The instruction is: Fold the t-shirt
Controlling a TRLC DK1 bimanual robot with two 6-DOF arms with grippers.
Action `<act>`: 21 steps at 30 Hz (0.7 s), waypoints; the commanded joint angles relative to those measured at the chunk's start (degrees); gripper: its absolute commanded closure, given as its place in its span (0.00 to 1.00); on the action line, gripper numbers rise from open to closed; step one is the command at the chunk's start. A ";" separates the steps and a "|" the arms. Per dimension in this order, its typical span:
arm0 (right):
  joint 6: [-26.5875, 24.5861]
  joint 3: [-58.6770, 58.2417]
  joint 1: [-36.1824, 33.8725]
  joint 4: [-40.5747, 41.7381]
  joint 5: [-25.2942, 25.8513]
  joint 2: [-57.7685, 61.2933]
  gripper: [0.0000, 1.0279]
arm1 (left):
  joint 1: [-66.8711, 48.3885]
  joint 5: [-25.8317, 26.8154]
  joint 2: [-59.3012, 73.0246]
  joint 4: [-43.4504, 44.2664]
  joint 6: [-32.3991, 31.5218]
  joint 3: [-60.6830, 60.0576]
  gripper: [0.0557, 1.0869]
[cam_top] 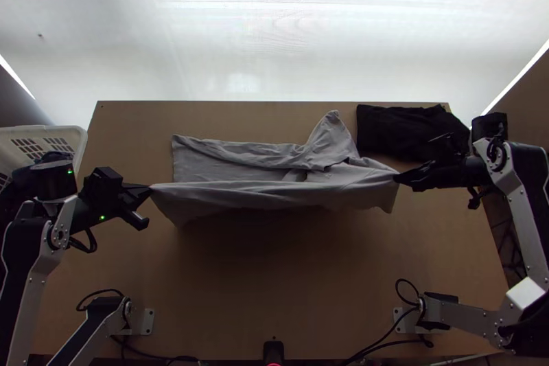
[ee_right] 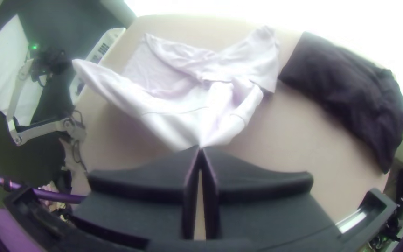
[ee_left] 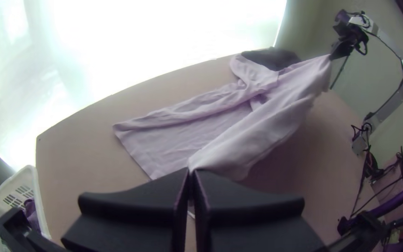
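Well — the t-shirt stretches, pinched, from left gripper to right gripper.

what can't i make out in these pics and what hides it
- T-shirt fabric inside the left pincer: left wrist view, covered by its fingers.
- Fabric inside the right pincer: right wrist view, covered by its fingers.
- White basket, outer part: top view, cut off by left edge.
- Black cloth, underside: top view, hidden by its top.

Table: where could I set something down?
The widest bare patch of table lies between the grey shirt and the arms' bases. A smaller one sits between shirt and white basket. The far right is crowded: shirt, black cloth and right pincer sit close together.
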 commanded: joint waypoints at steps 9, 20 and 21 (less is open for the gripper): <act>4.05 26.74 -0.91 -2.87 0.13 -3.34 0.97 | 10.28 1.63 -0.82 5.21 -10.07 13.31 0.96; 9.42 44.32 -0.47 10.58 7.69 -6.94 0.97 | 11.69 1.72 -1.34 5.47 -18.06 33.61 0.96; 8.80 44.32 -0.38 12.42 10.07 -8.00 0.97 | 11.60 1.98 -1.08 5.12 -18.06 35.11 0.96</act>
